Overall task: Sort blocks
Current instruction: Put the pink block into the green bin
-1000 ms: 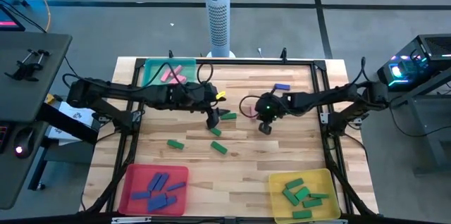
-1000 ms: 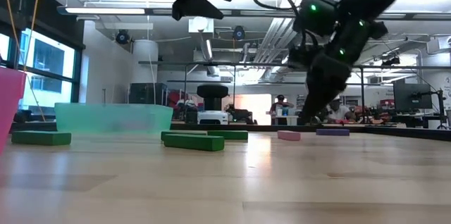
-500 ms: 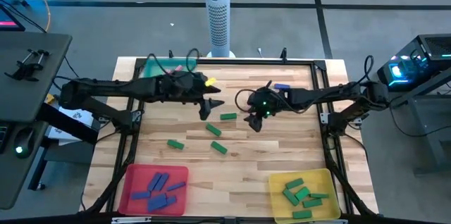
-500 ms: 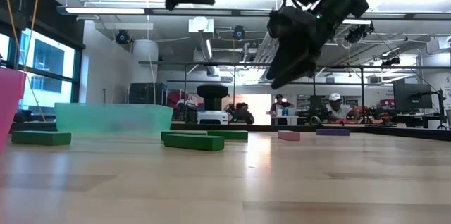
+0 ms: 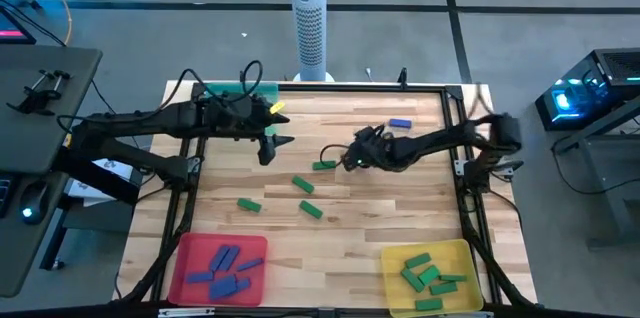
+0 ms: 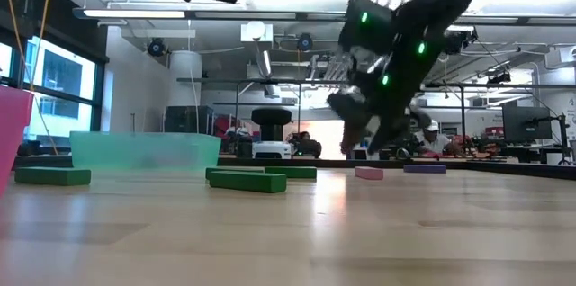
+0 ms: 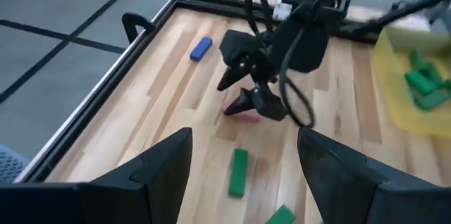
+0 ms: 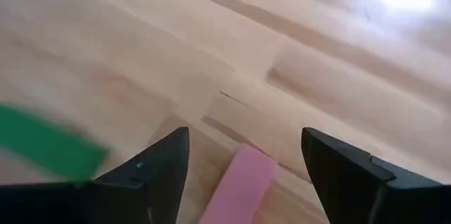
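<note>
blocks (image 5: pixel 323 165) mid-table, trays (image 5: pixel 218 267) along table edges

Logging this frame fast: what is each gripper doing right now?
Left gripper: open, empty, above the table.
Right gripper: open, empty, over the pink block.

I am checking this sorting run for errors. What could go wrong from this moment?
1. The open right gripper is over a pink block that lies at an angle between its fingers; closing may twist or push it away.
2. A green block lies close by and could be knocked.
3. The left gripper, open, hangs nearby; the arms might collide.
</note>
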You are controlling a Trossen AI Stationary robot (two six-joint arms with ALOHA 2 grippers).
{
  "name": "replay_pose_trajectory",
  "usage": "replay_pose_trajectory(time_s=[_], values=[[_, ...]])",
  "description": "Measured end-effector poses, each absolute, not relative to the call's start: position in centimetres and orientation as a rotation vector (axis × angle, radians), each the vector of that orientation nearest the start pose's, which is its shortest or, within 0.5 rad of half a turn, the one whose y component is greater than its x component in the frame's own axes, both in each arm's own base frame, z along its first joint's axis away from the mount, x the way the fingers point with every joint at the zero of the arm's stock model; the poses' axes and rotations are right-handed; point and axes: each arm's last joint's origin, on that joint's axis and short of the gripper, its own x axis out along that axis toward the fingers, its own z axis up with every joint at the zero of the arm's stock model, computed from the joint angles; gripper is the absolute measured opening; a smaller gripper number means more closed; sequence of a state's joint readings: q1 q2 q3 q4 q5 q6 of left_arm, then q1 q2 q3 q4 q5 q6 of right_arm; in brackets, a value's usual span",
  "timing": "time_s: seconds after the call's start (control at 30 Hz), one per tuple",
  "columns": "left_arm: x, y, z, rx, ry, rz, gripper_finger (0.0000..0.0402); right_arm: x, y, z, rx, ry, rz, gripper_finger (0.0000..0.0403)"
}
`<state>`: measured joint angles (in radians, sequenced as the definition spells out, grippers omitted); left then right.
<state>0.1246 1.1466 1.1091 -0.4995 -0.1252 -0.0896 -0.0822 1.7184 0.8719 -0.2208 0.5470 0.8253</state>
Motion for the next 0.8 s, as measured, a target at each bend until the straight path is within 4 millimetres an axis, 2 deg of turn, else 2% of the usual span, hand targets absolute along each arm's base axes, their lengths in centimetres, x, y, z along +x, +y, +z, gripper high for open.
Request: replay_pose_trajectory(time_s=[0.13, 0.27, 0.33, 0.43, 0.53, 0.6, 0.67, 0.77, 0.8], values=[[23.9, 3.3, 34.5, -0.043, 0.543, 0.25, 0.0243, 31.4, -4.1, 11.0, 0.561, 0.769, -1.02, 0.0255], [23.8, 3.2, 34.4, -0.03, 0.553, 0.218, 0.0243, 31.7, -3.8, 9.7, 0.625, 0.827, -1.11, 0.0249], [23.8, 3.2, 34.3, -0.032, 0.57, 0.215, 0.0242, 31.7, -3.3, 9.4, 0.605, 0.841, -1.111, 0.0234], [23.6, 3.2, 34.0, -0.042, 0.6, 0.216, 0.0243, 31.8, -2.7, 9.2, 0.575, 0.859, -1.088, 0.0185], [23.5, 3.2, 33.8, -0.059, 0.619, 0.22, 0.0242, 31.8, -2.6, 9.2, 0.613, 0.878, -1.072, 0.0106], [23.5, 3.2, 33.8, -0.06, 0.624, 0.22, 0.0243, 31.7, -2.6, 9.5, 0.653, 0.873, -1.077, 0.0057], [23.5, 3.2, 33.8, -0.064, 0.624, 0.211, 0.0242, 32.0, -2.6, 10.4, 0.673, 0.858, -1.055, 0.0054], [24.0, 3.4, 33.5, -0.14, 0.625, 0.154, 0.0242, 32.3, -2.9, 13.3, 0.713, 0.82, -0.991, 0.0054], [24.2, 3.5, 33.3, -0.18, 0.631, 0.13, 0.0242, 32.5, -3.1, 14.8, 0.711, 0.776, -0.967, 0.0054]])
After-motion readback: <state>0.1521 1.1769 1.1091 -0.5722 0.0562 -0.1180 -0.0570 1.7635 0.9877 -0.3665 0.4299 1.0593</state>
